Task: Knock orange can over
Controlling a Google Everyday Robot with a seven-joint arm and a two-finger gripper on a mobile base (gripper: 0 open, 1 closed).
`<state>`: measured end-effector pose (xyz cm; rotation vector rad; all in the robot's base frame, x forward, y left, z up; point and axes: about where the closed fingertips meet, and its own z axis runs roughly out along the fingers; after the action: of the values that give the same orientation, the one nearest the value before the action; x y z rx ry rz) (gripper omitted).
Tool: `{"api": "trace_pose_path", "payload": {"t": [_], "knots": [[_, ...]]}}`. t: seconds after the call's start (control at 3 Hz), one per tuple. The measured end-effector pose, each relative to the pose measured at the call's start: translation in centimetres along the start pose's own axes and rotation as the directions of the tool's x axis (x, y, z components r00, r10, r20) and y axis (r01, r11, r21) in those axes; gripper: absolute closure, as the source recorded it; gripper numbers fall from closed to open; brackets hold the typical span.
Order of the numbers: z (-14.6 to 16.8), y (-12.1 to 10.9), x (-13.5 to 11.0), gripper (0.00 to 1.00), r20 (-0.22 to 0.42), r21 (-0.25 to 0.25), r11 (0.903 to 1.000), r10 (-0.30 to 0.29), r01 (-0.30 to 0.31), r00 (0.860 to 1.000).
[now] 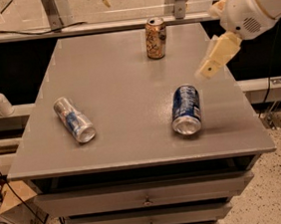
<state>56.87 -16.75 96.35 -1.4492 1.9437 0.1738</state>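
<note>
Jaws hover over the right of the desk, apart or together we cannot tell; the orange can stands upright near the far edge, well away; we should strike it high, so it topples, not slides.

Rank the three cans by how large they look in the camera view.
1. Dark blue can, lying on its side.
2. Silver can with blue label, lying too; the two look about alike, so that order is unsure.
3. Orange can, upright, farthest back; distance may shrink it.
The hand hovers above the table's right side.
</note>
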Motion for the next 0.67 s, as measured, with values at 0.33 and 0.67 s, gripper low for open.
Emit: {"api": "trace_pose_path", "payload": {"t": [0.33, 0.67], "knots": [[3.0, -2.4, -1.0, 0.00, 0.121, 0.000, 0.9993, 0.037, -0.037, 0.992], [5.9, -4.4, -1.6, 0.00, 0.241, -0.010, 0.9958, 0.091, -0.091, 0.966]]}}
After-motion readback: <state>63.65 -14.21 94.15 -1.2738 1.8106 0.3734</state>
